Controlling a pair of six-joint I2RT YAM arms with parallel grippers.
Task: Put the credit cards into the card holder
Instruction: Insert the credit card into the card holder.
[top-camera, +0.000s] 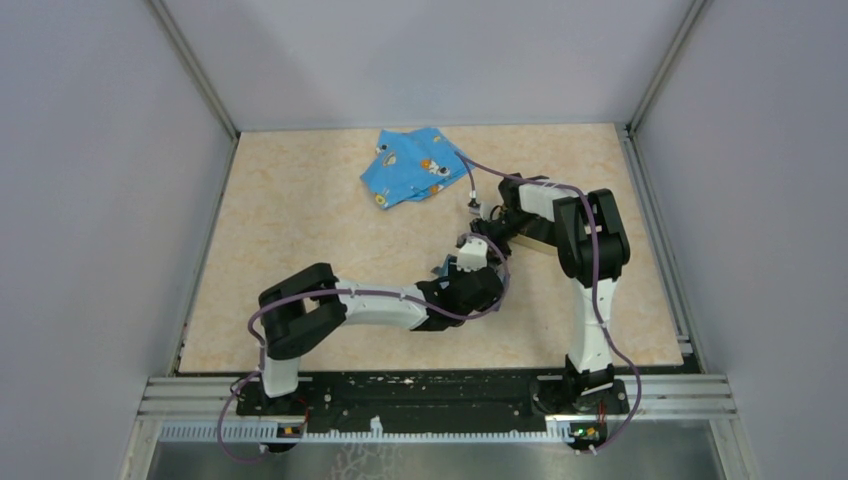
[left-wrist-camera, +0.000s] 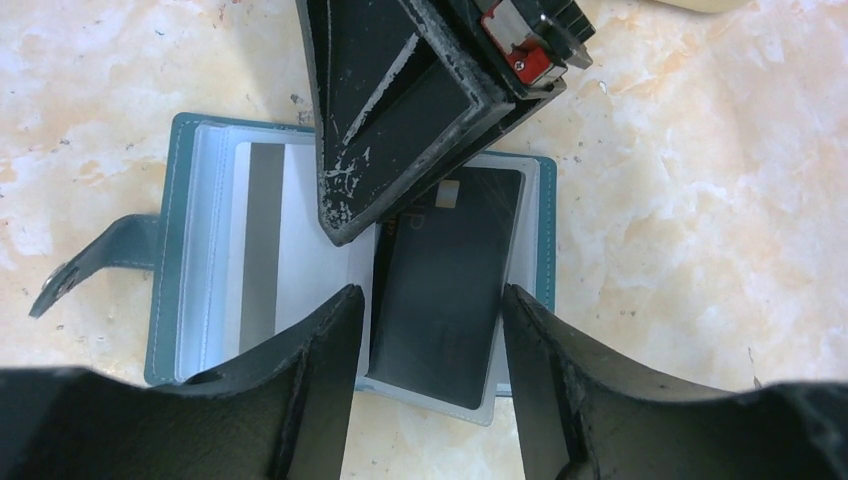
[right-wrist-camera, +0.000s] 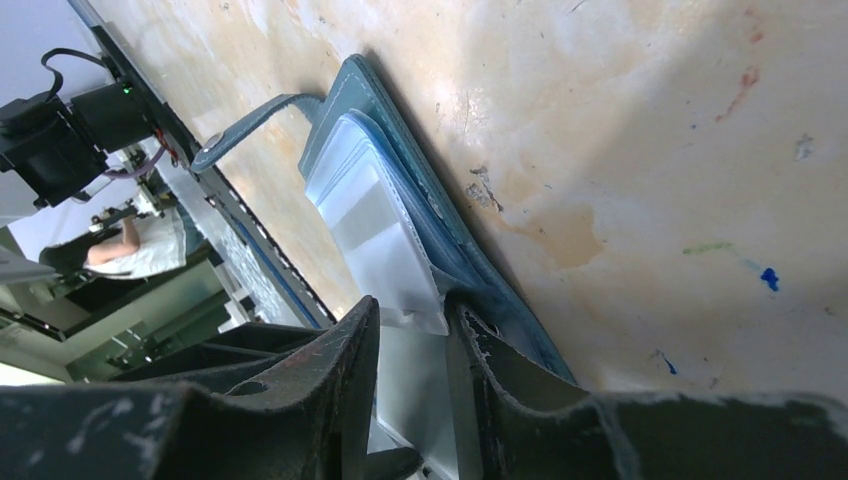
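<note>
Top view: left arm (top-camera: 375, 305) and right arm (top-camera: 590, 240) meet mid-bench (top-camera: 300, 230).
Left wrist: card holder (left-wrist-camera: 165, 300) open flat, black credit card (left-wrist-camera: 445, 280) on its right page; left claw (left-wrist-camera: 430, 300) spread astride it.
Right wrist: right claw (right-wrist-camera: 413, 310) narrowly parted around clear sleeve (right-wrist-camera: 385, 240); grip unclear.

We stretch our left arm (top-camera: 370, 305) low from its base toward two o'clock, and the left gripper (left-wrist-camera: 430, 292) holds its jaws well apart. Our right arm (top-camera: 592, 300) rises toward twelve, then folds back toward eight. There the right gripper (right-wrist-camera: 412, 305) tips down to meet the left, fingers narrowly parted.
</note>
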